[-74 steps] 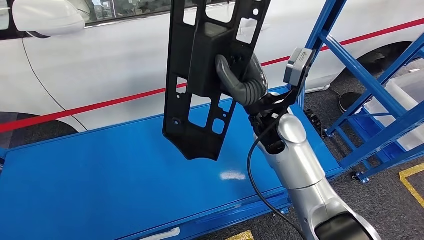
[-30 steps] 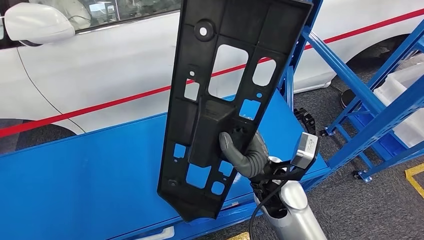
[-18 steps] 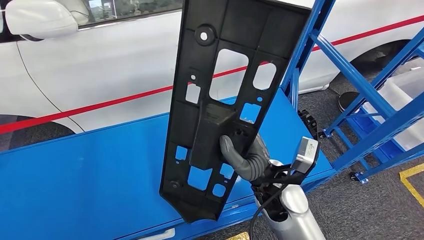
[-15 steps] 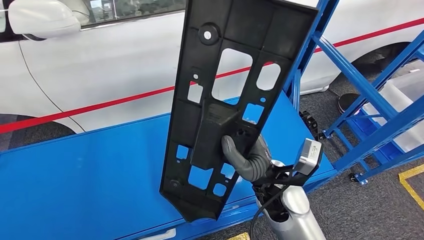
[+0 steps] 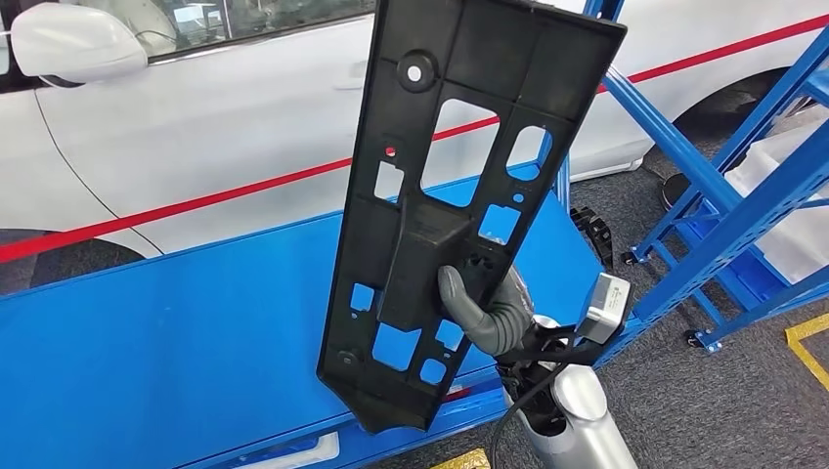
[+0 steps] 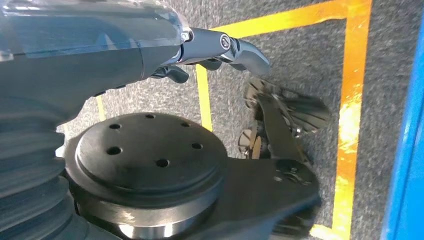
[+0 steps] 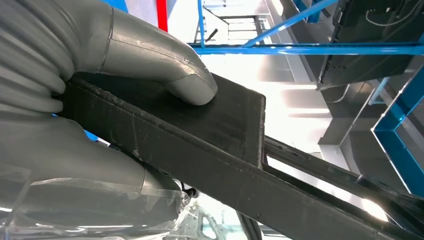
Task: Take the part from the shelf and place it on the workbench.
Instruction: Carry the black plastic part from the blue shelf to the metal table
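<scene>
Head view, part: the long flat black plastic panel with rectangular cut-outs [image 5: 445, 205] stands nearly upright in the air, its lower tip above the near edge of the glossy blue tabletop [image 5: 176, 342]; its top leans toward the blue steel shelf frame [image 5: 728, 220].
Head view, right hand: the right hand [image 5: 489, 313] grips the panel at its raised central block, grey thumb across the front face.
Head view, change: over the last moments the panel has come lower and nearer to the camera, and in the final half second its top has tipped a little more to the right. Part of that shift may be the camera moving, since the white car door with a red stripe [image 5: 215, 156] drifts too.
Head view, meaning: judged from this, the part is off the shelf and carried over the tabletop but not yet set down; it needs to be laid flat and lowered before release.
Left wrist view, left hand: the left hand [image 6: 220, 47] hangs beside the robot's body above grey carpet with yellow floor tape [image 6: 350, 95]; it holds nothing, but whether its fingers are spread or curled I cannot tell.
Right wrist view, grip: the thumb [image 7: 170, 70] presses on top of the black block while the palm clasps beneath, a firm grasp.
</scene>
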`<action>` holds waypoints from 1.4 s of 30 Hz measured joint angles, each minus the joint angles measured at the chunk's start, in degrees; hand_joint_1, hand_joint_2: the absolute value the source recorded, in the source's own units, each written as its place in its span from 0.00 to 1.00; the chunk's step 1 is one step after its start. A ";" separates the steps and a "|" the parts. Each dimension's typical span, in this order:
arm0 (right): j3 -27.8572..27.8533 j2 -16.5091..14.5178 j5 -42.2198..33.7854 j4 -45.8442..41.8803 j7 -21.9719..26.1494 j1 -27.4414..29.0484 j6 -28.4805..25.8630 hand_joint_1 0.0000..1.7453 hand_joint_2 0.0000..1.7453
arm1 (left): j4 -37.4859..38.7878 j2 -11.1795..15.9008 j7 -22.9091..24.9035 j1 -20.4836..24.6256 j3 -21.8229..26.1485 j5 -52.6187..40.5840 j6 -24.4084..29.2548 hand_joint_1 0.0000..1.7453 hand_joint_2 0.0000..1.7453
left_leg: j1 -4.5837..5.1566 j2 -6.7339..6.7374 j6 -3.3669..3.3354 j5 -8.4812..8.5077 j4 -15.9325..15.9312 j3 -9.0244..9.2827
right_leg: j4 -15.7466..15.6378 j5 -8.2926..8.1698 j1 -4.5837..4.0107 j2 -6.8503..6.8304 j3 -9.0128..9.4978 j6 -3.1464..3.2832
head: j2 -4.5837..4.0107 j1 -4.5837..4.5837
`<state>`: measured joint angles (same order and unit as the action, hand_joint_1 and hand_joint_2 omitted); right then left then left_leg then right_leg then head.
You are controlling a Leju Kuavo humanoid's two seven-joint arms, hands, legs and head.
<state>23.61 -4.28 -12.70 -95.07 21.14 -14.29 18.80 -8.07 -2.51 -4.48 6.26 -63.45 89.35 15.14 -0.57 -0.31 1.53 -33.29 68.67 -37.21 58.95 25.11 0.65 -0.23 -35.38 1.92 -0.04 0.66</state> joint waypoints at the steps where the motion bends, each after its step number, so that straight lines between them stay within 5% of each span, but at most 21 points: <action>1: 0.01 0.00 0.00 0.01 0.00 0.03 0.00 1.00 1.00 | 0.00 0.00 0.00 -0.03 0.00 0.01 -0.01 0.00 1.00 | -0.07 0.00 0.14 -1.71 3.40 -1.07 | 0.04 -0.25 -0.06 -0.05 -0.38 0.03 | 0.00 0.01; 3: 0.00 0.00 0.00 0.01 -0.01 0.06 0.00 1.00 1.00 | 0.00 0.00 0.00 -0.07 0.00 0.01 -0.04 0.00 1.00 | -0.08 0.00 0.20 -2.06 4.97 -0.68 | 0.16 -0.79 -0.12 -0.09 -1.14 -0.05 | 0.00 0.01; 7: -0.01 0.00 0.00 0.01 -0.02 0.00 0.00 1.00 1.00 | 0.00 0.02 -0.03 0.11 0.00 -0.02 -0.06 0.00 1.00 | 0.20 -0.02 -0.76 3.03 -9.33 8.17 | 0.36 -1.78 -0.22 -0.04 -1.91 -0.78 | 0.00 -0.01; 11: -0.05 0.01 0.02 0.01 -0.01 -0.05 0.01 1.00 1.00 | 0.00 0.03 -0.11 0.09 0.00 -0.01 -0.06 0.00 1.00 | 0.53 0.05 -2.09 4.40 -11.45 8.60 | 0.23 -2.71 -0.07 -0.02 -2.11 -2.20 | 0.00 -0.04; 13: -0.19 0.02 0.01 0.02 -0.01 -0.23 0.01 1.00 1.00 | 0.00 0.03 -0.05 0.12 0.00 0.00 -0.06 0.00 1.00 | 0.29 0.27 -2.91 5.58 -11.88 8.03 | 2.40 -0.21 0.00 0.13 -3.07 -2.74 | 0.00 -0.13; 16: -0.45 0.06 -0.21 0.20 0.00 -0.64 0.00 1.00 1.00 | 0.00 0.04 0.10 0.17 0.00 0.01 -0.08 0.00 1.00 | 0.32 0.45 -3.51 6.98 -11.86 6.26 | 12.36 7.16 0.14 0.19 -6.20 -3.25 | 0.00 -0.24; 17: -0.55 0.07 -0.34 0.33 0.00 -0.79 -0.03 1.00 1.00 | 0.00 0.05 0.12 0.16 0.01 0.01 -0.08 0.00 1.00 | 0.35 0.47 -3.49 7.37 -11.74 5.60 | 14.94 8.11 0.17 0.19 -6.60 -3.38 | 0.00 -0.24; 19: -0.86 0.06 -0.64 0.59 -0.03 -1.29 -0.23 1.00 1.00 | 0.00 0.06 0.13 0.18 0.02 0.01 -0.15 0.00 1.00 | 0.36 0.48 -3.29 7.99 -11.33 4.35 | 14.32 6.82 0.22 0.17 -4.51 -3.43 | 0.00 -0.24; 22: -1.59 0.00 -1.09 0.78 -0.08 -2.45 -0.63 1.00 1.00 | 0.00 0.06 -0.02 0.25 0.07 0.01 -0.48 0.00 1.00 | 0.47 0.42 -2.75 8.48 -10.45 3.04 | 3.44 4.03 0.08 0.20 3.08 -2.84 | 0.00 -0.19; 24: -2.23 -0.03 -1.22 0.83 -0.08 -2.67 -0.71 1.00 1.00 | 0.00 0.09 -0.16 0.28 0.08 0.01 -0.72 0.00 1.00 | 0.55 0.38 -2.09 8.92 -10.15 2.59 | 0.13 4.01 -0.26 0.25 4.82 -2.29 | 0.00 -0.18; 27: -3.11 -0.08 -1.03 0.97 -0.05 -2.22 -0.80 1.00 1.00 | 0.01 0.19 -0.29 0.08 0.09 -0.01 -0.95 0.00 1.00 | 0.44 0.29 -0.99 8.67 -9.61 1.97 | -0.37 3.02 -0.17 0.09 4.15 -1.21 | -0.01 -0.17; 29: -3.54 -0.16 -0.65 1.05 0.08 -1.88 -0.89 1.00 1.00 | 0.02 0.30 -0.37 0.00 0.09 -0.02 -1.05 0.00 1.00 | 0.31 0.26 -0.45 5.03 -6.02 0.56 | -0.64 2.11 0.03 -0.11 3.38 -0.39 | -0.01 -0.10; 31: -3.85 -0.20 -0.26 1.14 0.28 -1.46 -0.90 1.00 1.00 | 0.02 0.34 -0.39 -0.01 0.09 -0.02 -1.16 0.00 1.00 | 0.20 0.26 -0.10 0.17 0.90 -1.49 | -0.59 1.27 -0.05 -0.19 2.25 0.00 | 0.00 -0.05; 33: -4.07 -0.20 -0.04 1.30 0.58 -0.99 -0.91 1.00 1.00 | 0.02 0.36 -0.39 -0.01 0.09 -0.04 -1.25 0.00 1.00 | 0.11 0.26 0.07 -1.11 5.18 -1.89 | -0.40 0.45 -0.12 -0.22 0.98 -0.01 | 0.00 -0.05; 35: -4.28 -0.20 0.09 1.44 0.80 -0.64 -0.97 1.00 1.00 | 0.02 0.39 -0.36 0.03 0.09 -0.07 -1.31 0.00 1.00 | 0.03 0.26 -0.03 1.72 1.85 1.38 | -0.13 -0.29 -0.14 -0.20 -0.20 -0.20 | 0.00 -0.04; 38: -4.63 -0.36 0.48 1.48 0.85 -0.50 -1.02 1.00 1.00 | 0.02 0.52 -0.29 0.20 0.09 -0.09 -1.42 0.00 1.00 | 0.25 0.20 -0.69 3.77 -9.10 8.59 | 0.16 -1.32 -0.24 -0.18 -1.29 -0.87 | 0.00 -0.07; 42: -5.22 -0.61 1.32 1.34 0.74 -0.02 -1.13 1.00 1.00 | 0.02 0.60 0.11 0.25 0.08 -0.13 -1.52 0.00 1.00 | 0.39 0.20 -1.94 4.44 -12.01 9.22 | 0.20 -2.13 -0.20 -0.16 -1.82 -2.24 | 0.00 -0.06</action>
<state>18.39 -4.89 -11.38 -93.72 21.88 -14.32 17.67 -8.04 -1.92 -4.37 6.51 -63.37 89.22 13.62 -0.18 -0.10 -0.41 -28.85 56.67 -27.99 59.15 22.98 0.44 -0.39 -37.20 -0.32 -0.04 0.60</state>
